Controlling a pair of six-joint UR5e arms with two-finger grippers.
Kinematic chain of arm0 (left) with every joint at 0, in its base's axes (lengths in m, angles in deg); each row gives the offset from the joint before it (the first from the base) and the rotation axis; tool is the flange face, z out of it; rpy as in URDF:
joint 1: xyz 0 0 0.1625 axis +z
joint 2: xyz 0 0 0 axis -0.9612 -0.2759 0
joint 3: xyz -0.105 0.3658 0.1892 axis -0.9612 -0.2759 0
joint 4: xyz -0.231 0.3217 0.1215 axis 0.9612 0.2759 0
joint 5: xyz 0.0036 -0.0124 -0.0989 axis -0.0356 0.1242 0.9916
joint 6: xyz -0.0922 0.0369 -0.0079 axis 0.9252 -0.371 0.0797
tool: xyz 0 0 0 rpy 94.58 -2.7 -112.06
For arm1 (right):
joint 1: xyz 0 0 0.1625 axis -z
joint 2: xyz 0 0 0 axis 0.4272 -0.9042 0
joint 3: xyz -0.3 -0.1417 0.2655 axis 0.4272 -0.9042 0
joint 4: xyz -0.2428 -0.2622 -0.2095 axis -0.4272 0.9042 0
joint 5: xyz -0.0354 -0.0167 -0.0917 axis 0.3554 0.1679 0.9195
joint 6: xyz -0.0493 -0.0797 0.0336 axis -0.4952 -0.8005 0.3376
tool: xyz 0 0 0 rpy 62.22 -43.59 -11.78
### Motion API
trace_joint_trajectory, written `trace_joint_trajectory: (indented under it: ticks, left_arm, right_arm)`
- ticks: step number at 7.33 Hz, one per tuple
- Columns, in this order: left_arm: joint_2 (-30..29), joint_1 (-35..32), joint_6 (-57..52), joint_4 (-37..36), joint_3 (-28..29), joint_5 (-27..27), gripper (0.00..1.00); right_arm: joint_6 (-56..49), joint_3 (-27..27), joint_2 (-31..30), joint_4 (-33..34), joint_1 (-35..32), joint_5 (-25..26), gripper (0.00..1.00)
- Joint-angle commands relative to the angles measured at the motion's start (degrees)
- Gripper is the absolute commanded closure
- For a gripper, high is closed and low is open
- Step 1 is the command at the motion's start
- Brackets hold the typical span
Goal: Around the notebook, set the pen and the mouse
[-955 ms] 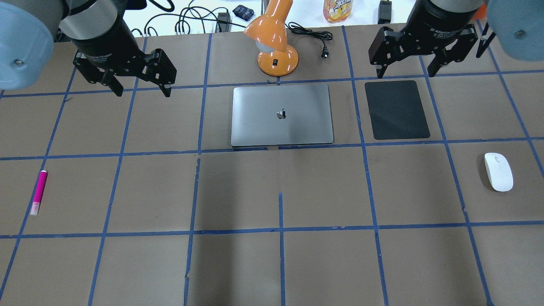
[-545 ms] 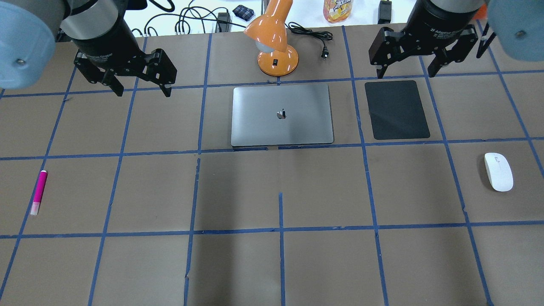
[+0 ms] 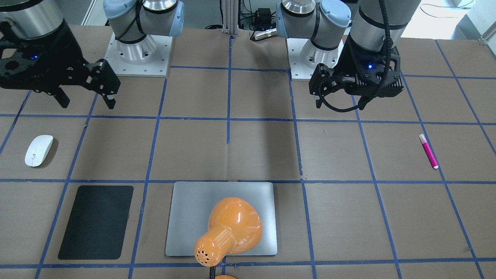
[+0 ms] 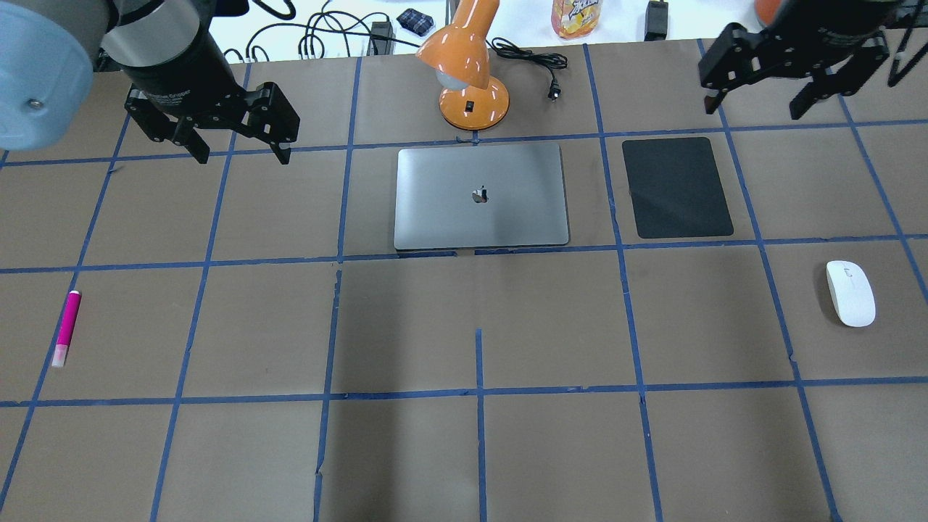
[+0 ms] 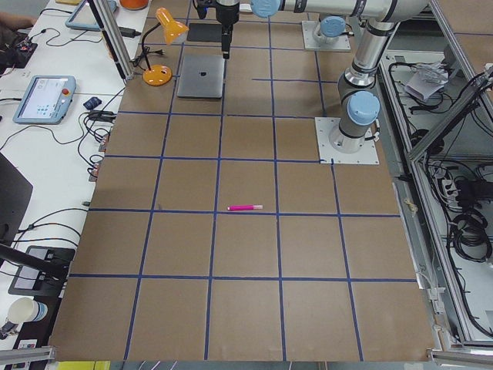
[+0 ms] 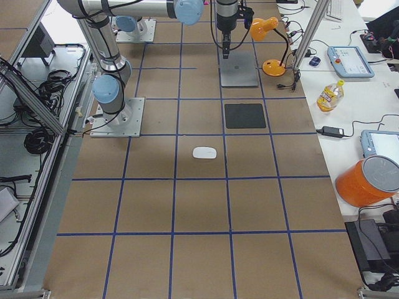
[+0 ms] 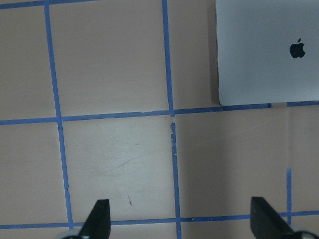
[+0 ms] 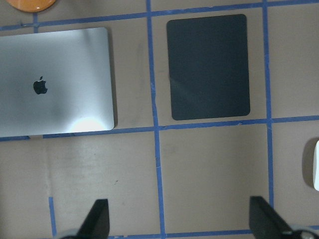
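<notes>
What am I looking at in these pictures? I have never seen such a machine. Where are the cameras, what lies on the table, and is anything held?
These are two robot arms fixed at a brown table marked with blue tape. Each ends in a black two-finger claw: the left gripper and the right gripper. One camera looks from behind the robot, one faces it, two stand at the table's ends, and one sits on each wrist. On the table lie a flat silver-grey notebook, a black rectangular mat beside it, an orange desk lamp beyond it, a slim magenta-pink pen on the robot's left and a white oval mouse on its right. Both grippers are open and hold nothing.
</notes>
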Motion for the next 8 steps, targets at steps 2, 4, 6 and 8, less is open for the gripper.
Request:
trace_joint_trajectory:
  ticks: [2, 4, 6, 8]
  left_arm:
    - [-0.9, 13.8, -1.5, 0.5, -1.0, 0.8, 0.0]
    - [-5.1, 31.4, -17.4, -7.6, -6.7, 5.1, 0.0]
    - [-10.9, 39.5, -33.0, -23.3, -12.7, 4.4, 0.0]
    - [-16.7, 42.9, -36.9, -33.5, -15.0, -0.2, 0.0]
  right_arm:
    - [-9.1, 4.6, 8.3, 6.2, 12.1, 6.4, 0.0]
    - [-19.1, 17.4, 9.6, 22.4, 18.8, 7.1, 0.0]
    - [-26.4, 29.5, 10.0, 38.2, 25.9, 6.3, 0.01]
    - [-34.7, 33.2, 12.9, 44.4, 26.7, 6.2, 0.06]
